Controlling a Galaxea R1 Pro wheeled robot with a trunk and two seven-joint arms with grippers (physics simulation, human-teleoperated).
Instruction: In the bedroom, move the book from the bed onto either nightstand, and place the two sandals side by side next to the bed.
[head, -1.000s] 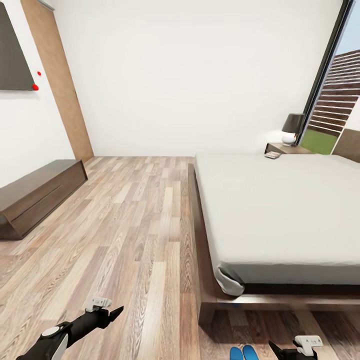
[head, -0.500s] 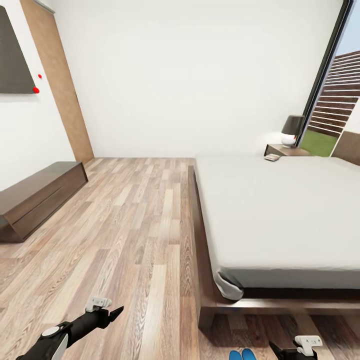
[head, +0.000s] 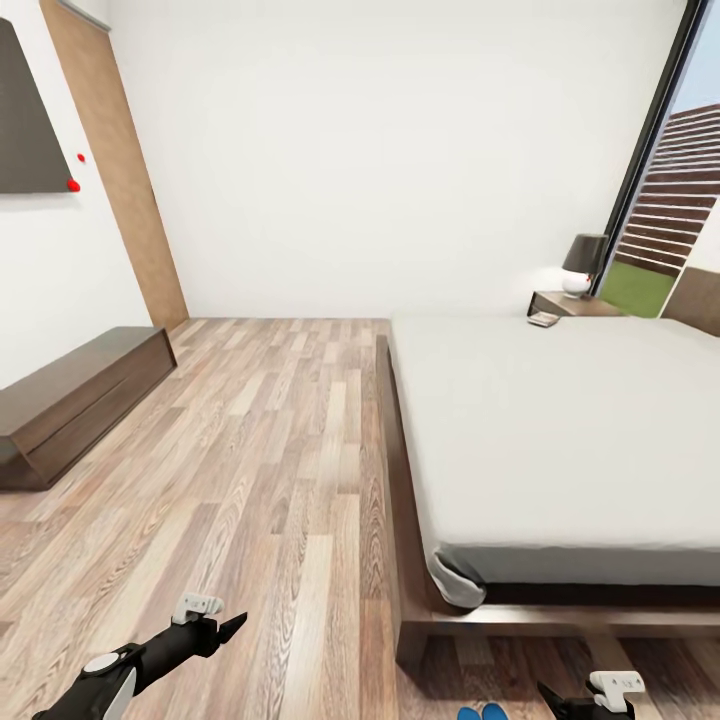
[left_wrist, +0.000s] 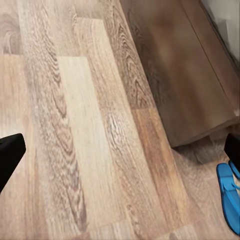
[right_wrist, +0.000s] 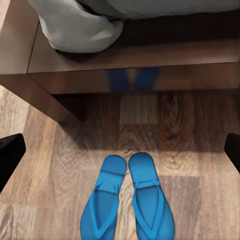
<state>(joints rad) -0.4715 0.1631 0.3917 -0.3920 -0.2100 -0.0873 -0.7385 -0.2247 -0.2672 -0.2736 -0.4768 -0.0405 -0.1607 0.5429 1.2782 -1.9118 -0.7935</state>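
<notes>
1. blue, bright and flat, the two sandals (right_wrist: 127, 197) lie side by side on the wood-plank floor (head: 270, 480), a narrow gap between them, just off the foot end of the bed (head: 560, 430).
2. in the right wrist view the pair sits between the two dark fingertips of the right jaws (right_wrist: 120, 150), which stand wide apart and hold nothing; the sandals are on the floor below them, not in contact.
3. the left jaws (left_wrist: 120, 150) are also spread and empty, over bare planks; one sandal shows near one fingertip at the picture's edge, beside the corner of the dark wooden bed frame (left_wrist: 190, 75).
4. in the head view only the heel ends of the sandals show at the lower edge, the rest cut off.
5. the book (head: 544, 319) appears as a small pale-and-dark shape at the far corner of the bed, by the nightstand (head: 575, 303) with a dark-shaded lamp (head: 583, 264); too small to tell whether it rests on the mattress or on the nightstand top, and its cover cannot be read.
6. a grey bunch of bedding (right_wrist: 82, 27) hangs over the frame's corner.
7. a long low bench (head: 75, 400) stands against the left wall, well apart from the bed.
</notes>
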